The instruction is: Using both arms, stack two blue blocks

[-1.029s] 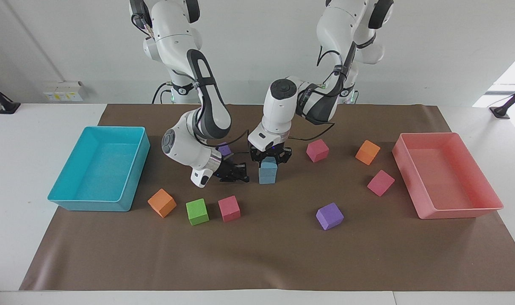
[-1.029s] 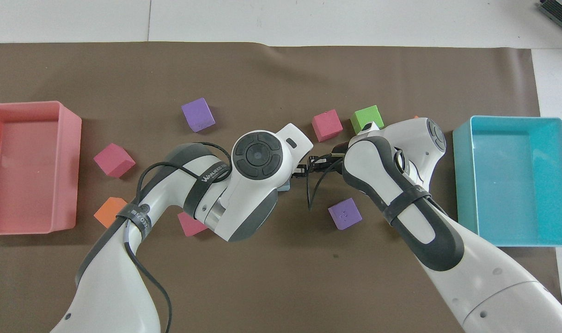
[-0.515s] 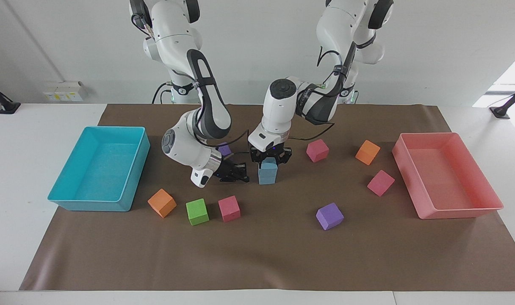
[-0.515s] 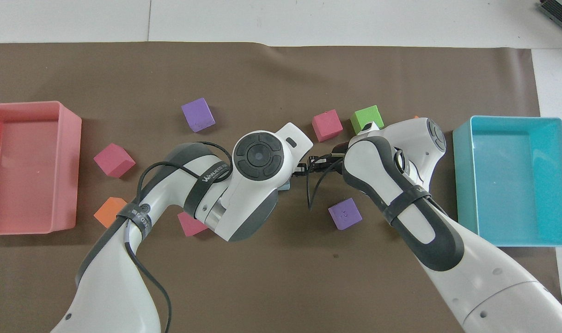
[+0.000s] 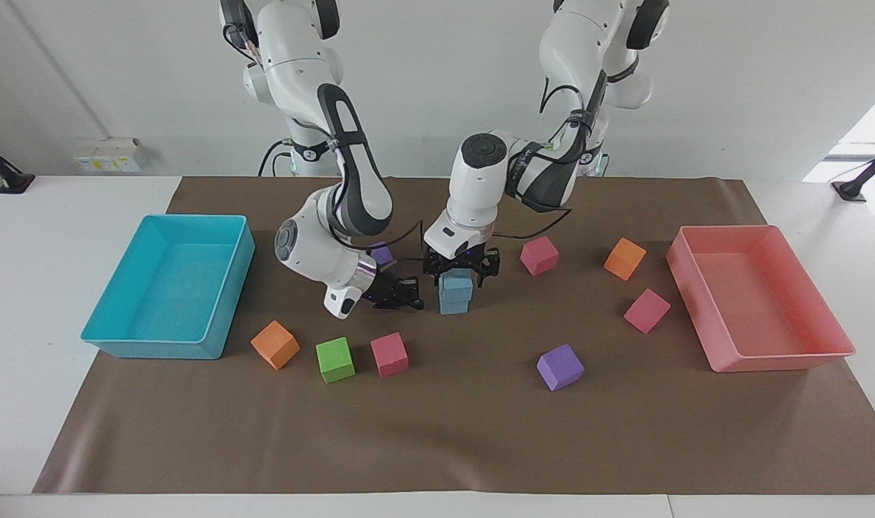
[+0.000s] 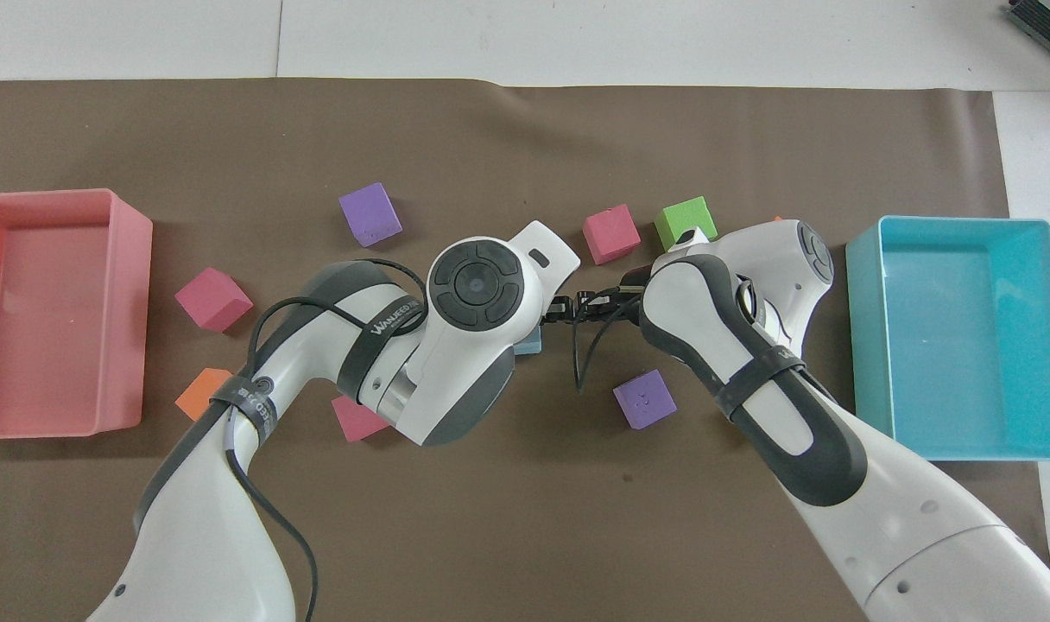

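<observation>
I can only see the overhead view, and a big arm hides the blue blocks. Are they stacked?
Observer: Yes. The facing view shows the top blue block sitting on the bottom blue block.
Operator: Is anything squeezing the top one?
Observer: No. The left gripper is open around it, with its fingers spread wider than the block.
Operator: What about the other arm?
Observer: The right gripper is shut and low beside the stack, with a gap between them.

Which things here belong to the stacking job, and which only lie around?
Job:
- top blue block
- bottom blue block
- left pincer
- right pincer

Lying about:
- turquoise tray
- pink tray
- green block
- orange, pink, purple blocks
</observation>
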Robot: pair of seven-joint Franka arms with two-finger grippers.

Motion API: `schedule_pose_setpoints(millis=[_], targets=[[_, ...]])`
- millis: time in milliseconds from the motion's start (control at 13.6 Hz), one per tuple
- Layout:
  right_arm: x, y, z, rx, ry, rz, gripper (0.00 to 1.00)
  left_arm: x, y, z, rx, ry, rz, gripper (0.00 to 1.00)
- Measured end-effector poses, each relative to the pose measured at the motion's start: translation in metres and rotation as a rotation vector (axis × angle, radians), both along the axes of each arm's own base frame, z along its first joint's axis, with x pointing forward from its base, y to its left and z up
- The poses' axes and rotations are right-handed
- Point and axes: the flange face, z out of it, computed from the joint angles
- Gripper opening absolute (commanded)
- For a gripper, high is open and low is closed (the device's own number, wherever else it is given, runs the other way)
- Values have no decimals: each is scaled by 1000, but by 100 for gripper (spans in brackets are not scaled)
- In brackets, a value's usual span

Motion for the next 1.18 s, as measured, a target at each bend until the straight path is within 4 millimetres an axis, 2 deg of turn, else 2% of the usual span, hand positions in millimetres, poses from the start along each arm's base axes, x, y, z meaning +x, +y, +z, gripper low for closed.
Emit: schedule_pose_setpoints(millis=[221, 368, 662, 735, 809, 882, 1176], targets=[[0, 0, 0, 0, 0, 0, 0, 8, 8, 10, -7, -12, 17, 100], [0, 0, 0, 0, 0, 0, 0, 16, 22, 22, -11, -23, 40, 100], [0, 0, 2, 0, -3, 0, 0, 32, 69, 65, -3, -34, 92, 100], [1, -2, 5, -2, -10, 2, 14, 35, 86, 78, 9, -30, 93, 100], [2, -5, 11, -14, -23, 11, 69, 38, 105, 91, 21, -25, 90, 100], [4, -9, 19, -28, -36, 27, 100, 39, 124, 103, 33, -19, 82, 100], [7, -40, 71, -136, -86, 105, 100, 33, 199, 138, 84, 18, 27, 100]])
